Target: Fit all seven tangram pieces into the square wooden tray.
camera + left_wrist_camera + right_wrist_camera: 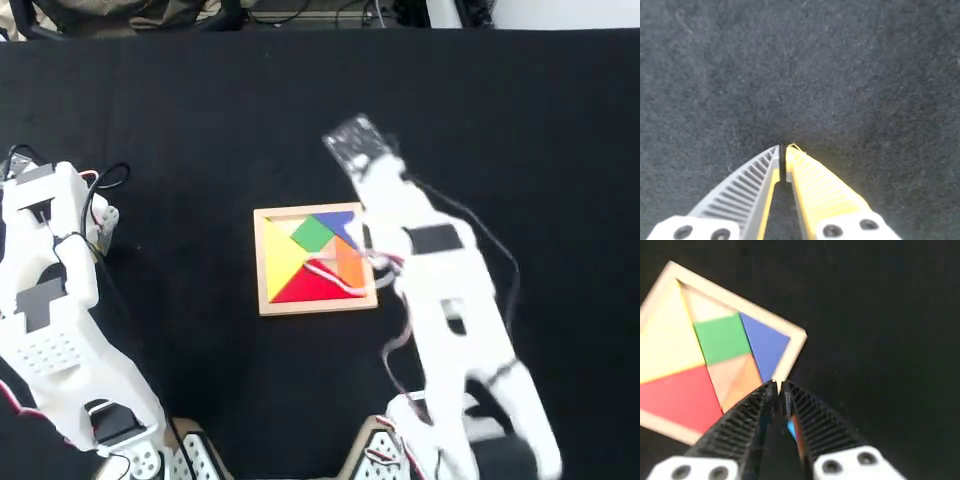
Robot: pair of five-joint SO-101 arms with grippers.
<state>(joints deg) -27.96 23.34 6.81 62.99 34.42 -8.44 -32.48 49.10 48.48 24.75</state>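
The square wooden tray [266,262] lies at the table's middle, holding several coloured pieces packed together. Among them are a yellow triangle [662,345], a green square [722,337], a blue triangle [767,345], an orange piece [737,380] and a red triangle [680,400]. My right gripper [777,386] is shut with nothing in it, hanging over the tray's edge beside the blue and orange pieces. The right arm [435,260] runs along the tray's right side. My left gripper [782,148] is shut and empty above bare black cloth. Its arm [50,280] stays at the far left, away from the tray.
Black cloth [200,130] covers the whole table. Both arm bases [400,455] stand at the near edge. Loose cables [110,180] hang by the left arm. Chair legs and cords sit beyond the far edge.
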